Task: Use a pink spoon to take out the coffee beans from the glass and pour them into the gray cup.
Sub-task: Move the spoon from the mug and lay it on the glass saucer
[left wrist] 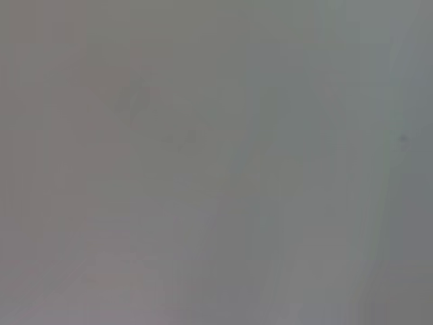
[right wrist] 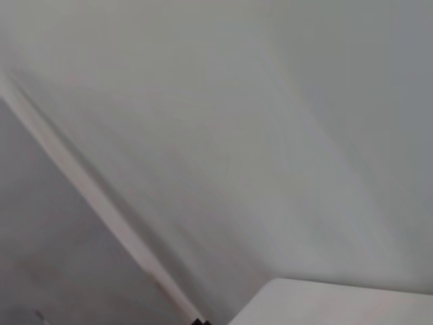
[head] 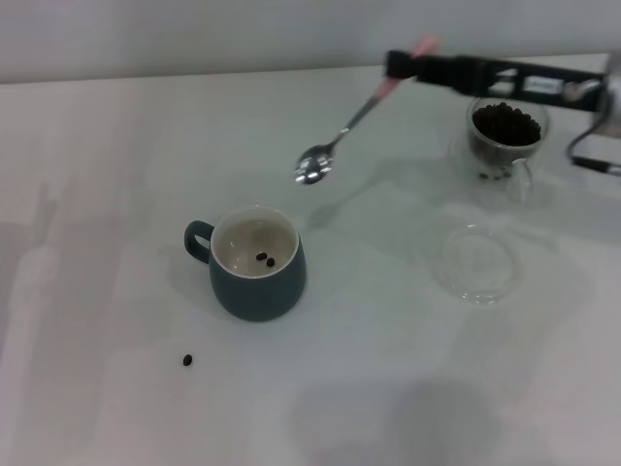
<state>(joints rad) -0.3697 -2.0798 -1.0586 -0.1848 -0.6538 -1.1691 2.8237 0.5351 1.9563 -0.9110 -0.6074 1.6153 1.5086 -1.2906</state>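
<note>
In the head view my right gripper (head: 400, 66) reaches in from the right and is shut on the pale pink handle of the pink spoon (head: 342, 134). The spoon hangs down to the left, its shiny bowl in the air above and behind the gray cup (head: 256, 265). I see no beans in the spoon's bowl. The gray cup stands mid-table, handle to the left, with two coffee beans (head: 264, 258) on its cream floor. The glass (head: 504, 136), heaped with dark beans, stands at the back right under my right arm. My left gripper is out of view.
A flat clear glass dish (head: 475, 262) lies right of the gray cup, in front of the glass. One stray bean (head: 187, 360) lies on the white table (head: 116, 194) in front and left of the cup. Both wrist views show only blank pale surfaces.
</note>
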